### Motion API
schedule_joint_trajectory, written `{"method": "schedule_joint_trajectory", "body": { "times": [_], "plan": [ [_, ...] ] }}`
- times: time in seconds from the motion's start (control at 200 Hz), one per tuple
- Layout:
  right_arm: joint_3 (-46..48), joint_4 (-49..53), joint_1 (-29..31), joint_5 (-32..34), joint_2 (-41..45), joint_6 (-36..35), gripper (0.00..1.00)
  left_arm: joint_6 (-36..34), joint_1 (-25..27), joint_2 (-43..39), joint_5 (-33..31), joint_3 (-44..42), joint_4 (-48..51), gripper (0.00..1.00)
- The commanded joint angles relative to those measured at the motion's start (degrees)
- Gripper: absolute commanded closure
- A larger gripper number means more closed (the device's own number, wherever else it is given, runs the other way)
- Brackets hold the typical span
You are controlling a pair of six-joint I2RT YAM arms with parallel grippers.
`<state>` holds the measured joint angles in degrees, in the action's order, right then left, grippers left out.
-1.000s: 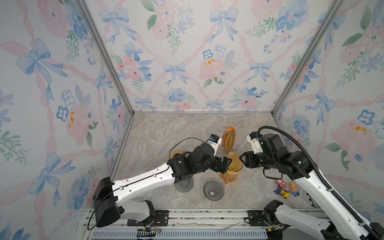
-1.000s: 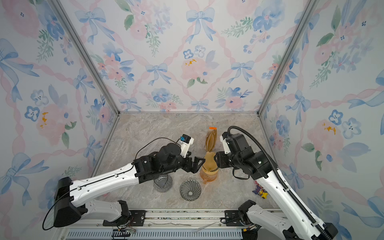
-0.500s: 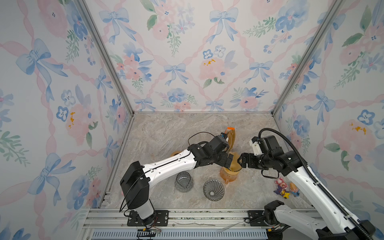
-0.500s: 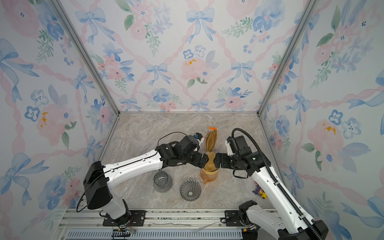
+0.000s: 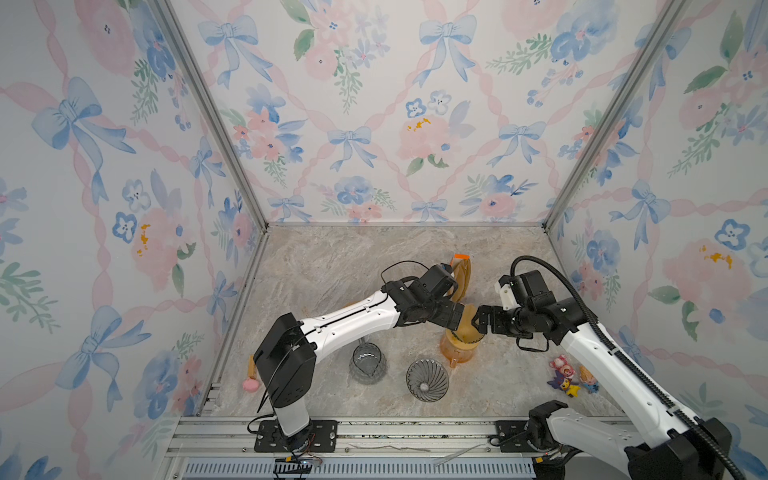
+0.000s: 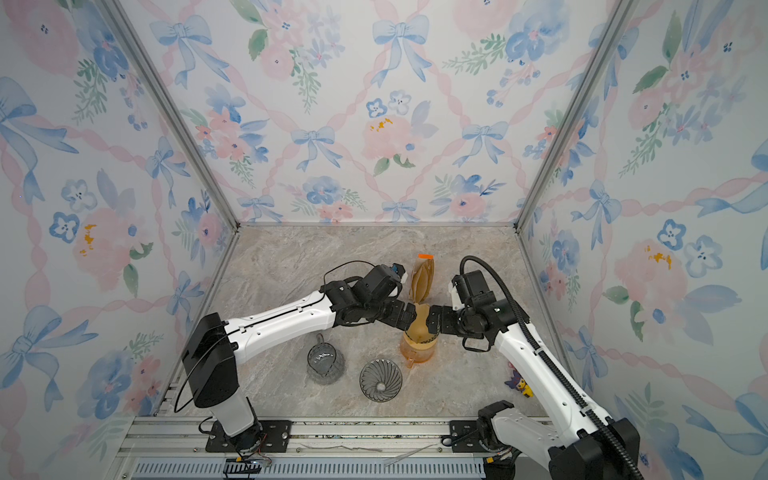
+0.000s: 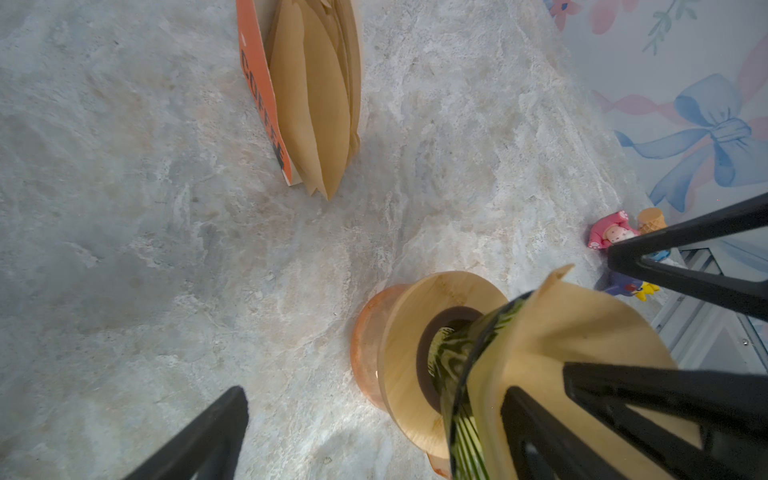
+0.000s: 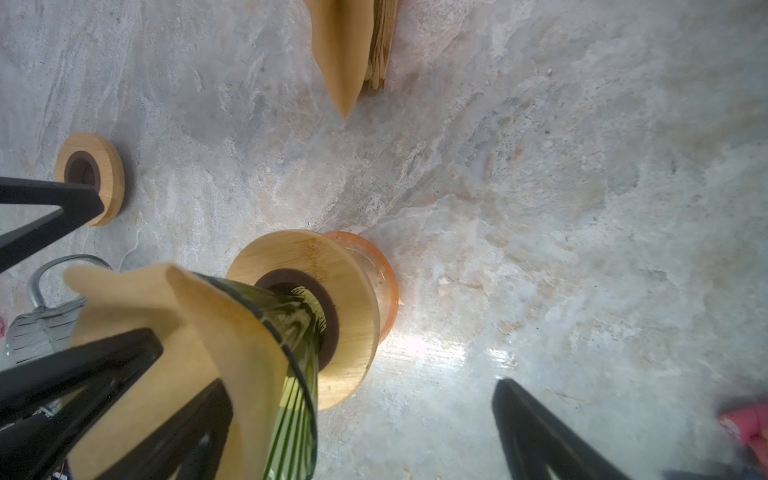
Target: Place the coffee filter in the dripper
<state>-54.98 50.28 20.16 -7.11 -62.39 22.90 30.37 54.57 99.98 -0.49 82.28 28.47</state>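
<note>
Notably, right wrist, unlike left, shows a ring [image 8: 90,178] beyond the dripper [image 8: 300,316].

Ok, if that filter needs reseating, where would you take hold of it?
Probably the paper flap of the coffee filter that stands above the rim of the green dripper, pinched across its thin edge from above. Only that part is exposed; the rest lies inside the glass cone.

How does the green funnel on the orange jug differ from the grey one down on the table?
The green funnel stands on a wooden ring atop the orange jug; the grey funnel sits on the table. The green funnel holds a brown paper filter; the grey funnel is empty. Both are ribbed, see-through cones.
</note>
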Motion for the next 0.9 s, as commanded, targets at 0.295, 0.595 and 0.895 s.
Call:
{"method": "schedule_joint_trajectory", "body": {
  "times": [0.295,0.595,0.895],
  "plan": [
    [2.62,-1.41,-1.72,0.08,-1.03,-1.01,0.00,-1.97,-0.78,2.93,1.24,3.16,1.12,0.03],
    [4.04,-1.44,-3.29,-0.66,-0.86,-0.86,0.01,-2.93,-1.31,3.62,1.54,3.32,1.58,0.03],
    [6.41,-3.49,-4.06,-3.19,0.42,0.21,0.01,-3.09,-1.68,4.25,1.37,3.50,1.68,0.03]
  ]
}}
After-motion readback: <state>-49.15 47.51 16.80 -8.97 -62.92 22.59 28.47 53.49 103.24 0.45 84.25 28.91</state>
